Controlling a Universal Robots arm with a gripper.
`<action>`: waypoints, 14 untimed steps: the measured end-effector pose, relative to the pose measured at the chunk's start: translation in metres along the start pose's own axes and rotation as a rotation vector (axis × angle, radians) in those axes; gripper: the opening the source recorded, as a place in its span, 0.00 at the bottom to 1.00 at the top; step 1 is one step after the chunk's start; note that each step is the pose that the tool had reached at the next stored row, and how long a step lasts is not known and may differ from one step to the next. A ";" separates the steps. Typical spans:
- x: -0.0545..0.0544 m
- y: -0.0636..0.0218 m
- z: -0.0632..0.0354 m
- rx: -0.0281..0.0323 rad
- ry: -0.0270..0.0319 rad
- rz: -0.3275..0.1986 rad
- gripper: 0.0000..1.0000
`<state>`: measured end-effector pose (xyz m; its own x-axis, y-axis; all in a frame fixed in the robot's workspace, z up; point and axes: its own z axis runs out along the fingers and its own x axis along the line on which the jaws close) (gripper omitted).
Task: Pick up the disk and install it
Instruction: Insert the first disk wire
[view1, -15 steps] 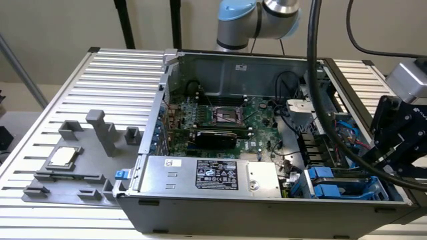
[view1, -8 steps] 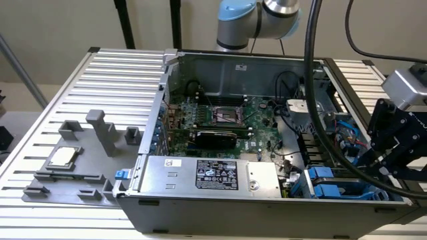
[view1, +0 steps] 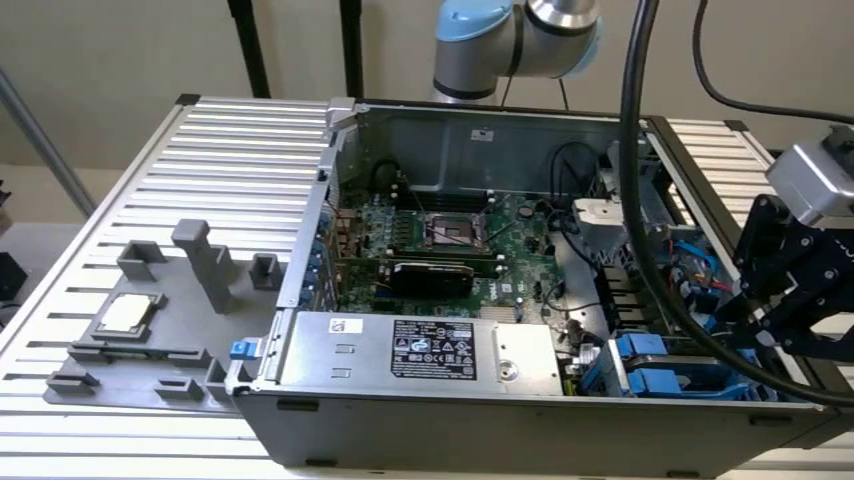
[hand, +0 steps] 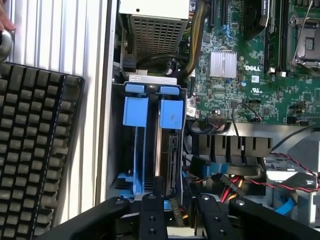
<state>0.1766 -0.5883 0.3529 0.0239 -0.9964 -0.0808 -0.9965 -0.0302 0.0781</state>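
Note:
The disk (hand: 171, 150) stands on edge inside the drive cage (hand: 116, 135) at the corner of the open computer case (view1: 534, 420). Its blue carrier handle (hand: 172, 115) sits level with a second blue handle (hand: 136, 110) beside it. Behind that second handle I see only a blue rail. My gripper (hand: 177, 201) hangs a little back from the cage mouth, in line with the disk's slot. It is open, its black fingers (hand: 151, 212) apart with nothing between them. In the exterior view the gripper (view1: 790, 315) hovers at the right, above the blue handles (view1: 654, 362).
A black keyboard (hand: 35, 150) lies on the slatted table beside the case, with a person's hand (hand: 5, 22) at its far end. Red and blue cables (hand: 235, 182) crowd the space beside the cage. A grey fixture (view1: 147, 340) holds a small silver chip (view1: 127, 313).

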 end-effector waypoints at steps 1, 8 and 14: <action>0.000 -0.0002 0.0003 -0.0001 -0.0011 -0.002 1.00; 0.001 -0.0014 0.0024 0.0025 -0.0127 -0.025 1.00; 0.001 -0.0030 0.0037 0.0054 -0.0199 -0.045 1.00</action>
<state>0.1794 -0.5889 0.3489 0.0667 -0.9924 -0.1038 -0.9949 -0.0740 0.0686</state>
